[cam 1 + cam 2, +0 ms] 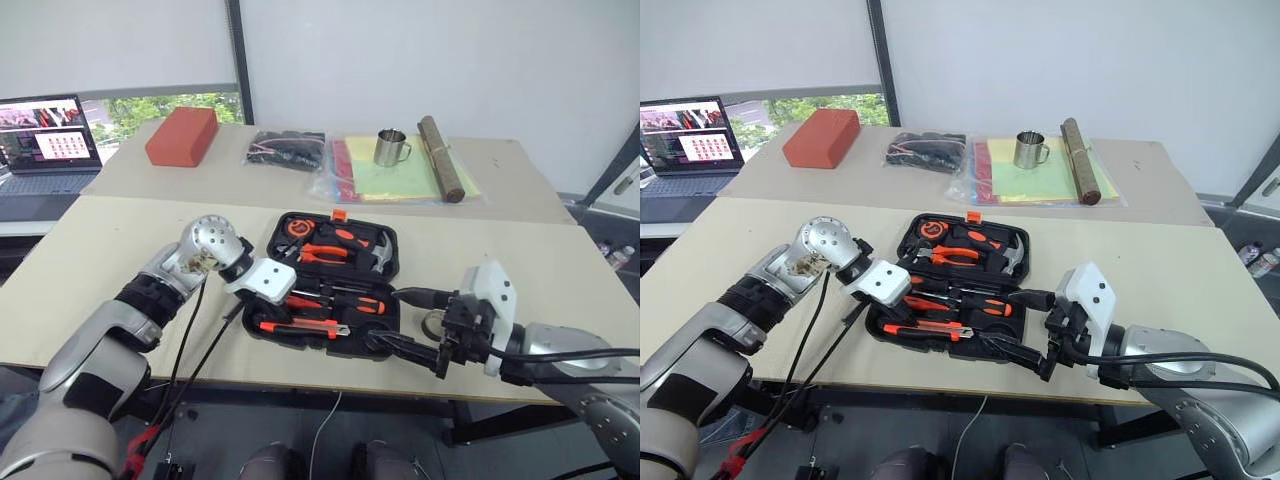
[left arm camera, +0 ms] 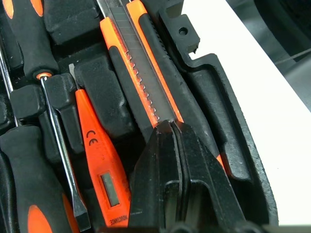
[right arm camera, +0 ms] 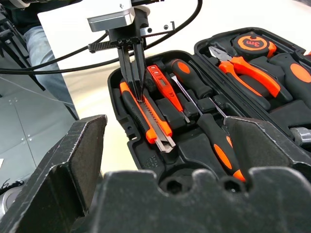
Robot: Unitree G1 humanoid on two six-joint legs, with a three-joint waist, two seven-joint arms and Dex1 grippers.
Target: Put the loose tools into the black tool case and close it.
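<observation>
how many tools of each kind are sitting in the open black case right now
slim red-orange screwdriver: 1
orange-black screwdrivers: 2
utility knife: 1
pliers: 1
hammer: 1
tape measure: 1
total: 7

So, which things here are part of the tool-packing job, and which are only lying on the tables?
Part of the job:
- black tool case, open
- utility knife, left gripper shut on top of it
- slim red-orange screwdriver
- tape roll, outside the case

Only lying about:
- red block
- metal mug
- laptop
</observation>
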